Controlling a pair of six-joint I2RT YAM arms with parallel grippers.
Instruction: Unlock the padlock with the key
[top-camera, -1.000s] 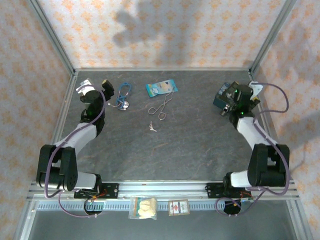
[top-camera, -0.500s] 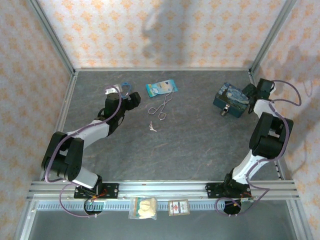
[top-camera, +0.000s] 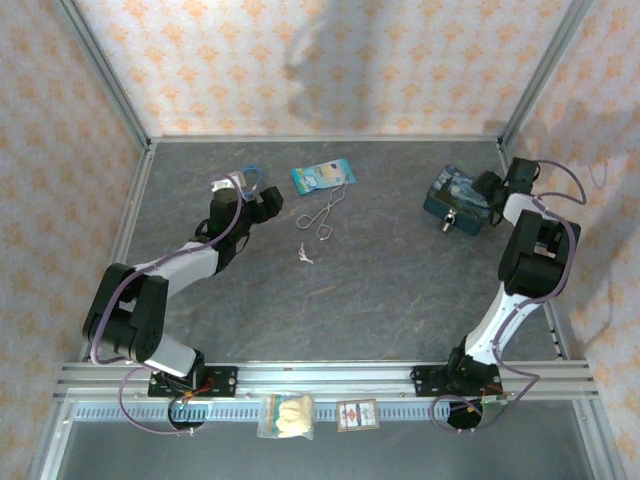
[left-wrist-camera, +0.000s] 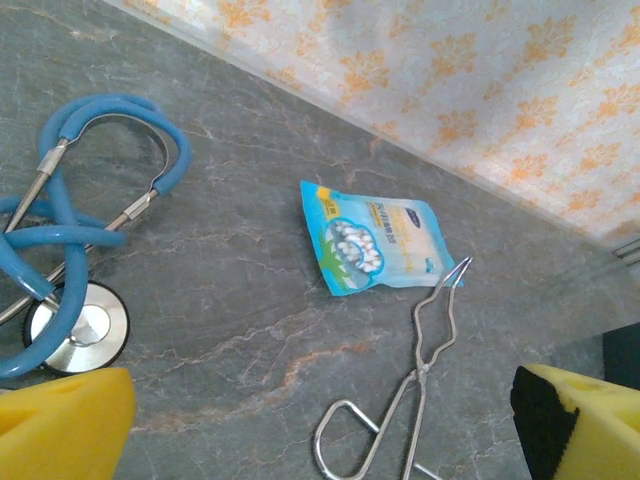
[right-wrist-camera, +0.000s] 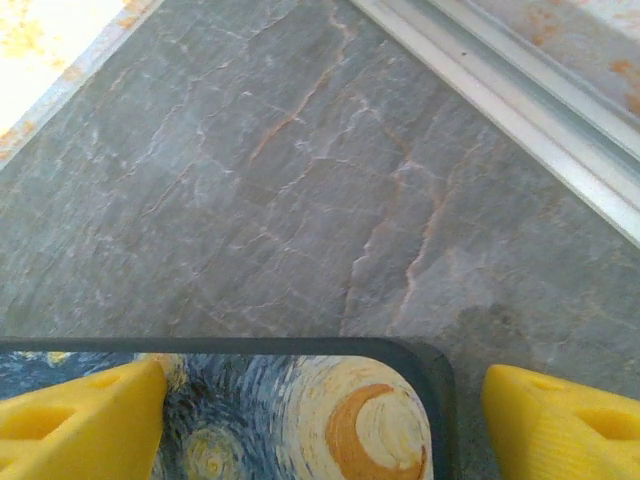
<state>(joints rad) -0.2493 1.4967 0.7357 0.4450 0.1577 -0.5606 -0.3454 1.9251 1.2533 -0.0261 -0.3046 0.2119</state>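
The key is a tiny pale sliver lying flat on the grey table, left of centre. A tiny metal piece that looks like the padlock sits at the near edge of the painted tin. My left gripper is open beside the blue stethoscope, well back and left of the key. Its yellow fingers frame bare table and the forceps. My right gripper is open at the tin's right end, its fingers straddling a corner of the tin.
A blue packet lies at the back, with silver forceps just in front of it. The aluminium frame rail runs close behind the right gripper. Two small packets rest on the front rail.
The left arm swung right from the table's left edge to the stethoscope. The right arm came down from above the tin to its right end.
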